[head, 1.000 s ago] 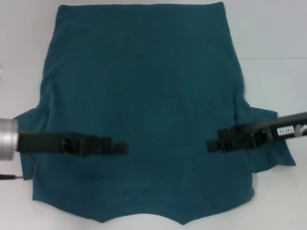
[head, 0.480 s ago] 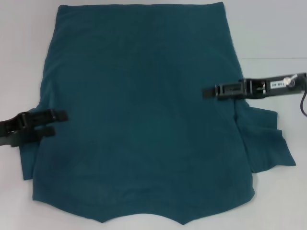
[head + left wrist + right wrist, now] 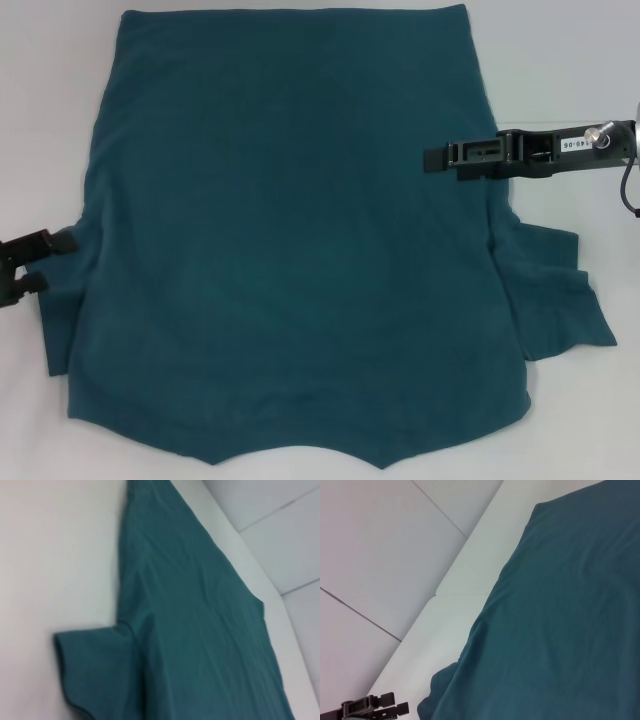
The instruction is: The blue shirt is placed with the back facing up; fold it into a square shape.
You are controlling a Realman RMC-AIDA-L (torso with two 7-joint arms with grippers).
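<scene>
Shirt flat on table; left gripper parted at its left sleeve, right gripper open over right edge

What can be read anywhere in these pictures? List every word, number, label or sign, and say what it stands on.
A small white label on the right arm just behind the right claw, head view: dark digits, something like "140-05", too small to read with certainty.
The blue shirt: no lettering shows on the face that is up.
The left claw at the shirt's left edge: no markings visible.
The white table: no text.
</scene>
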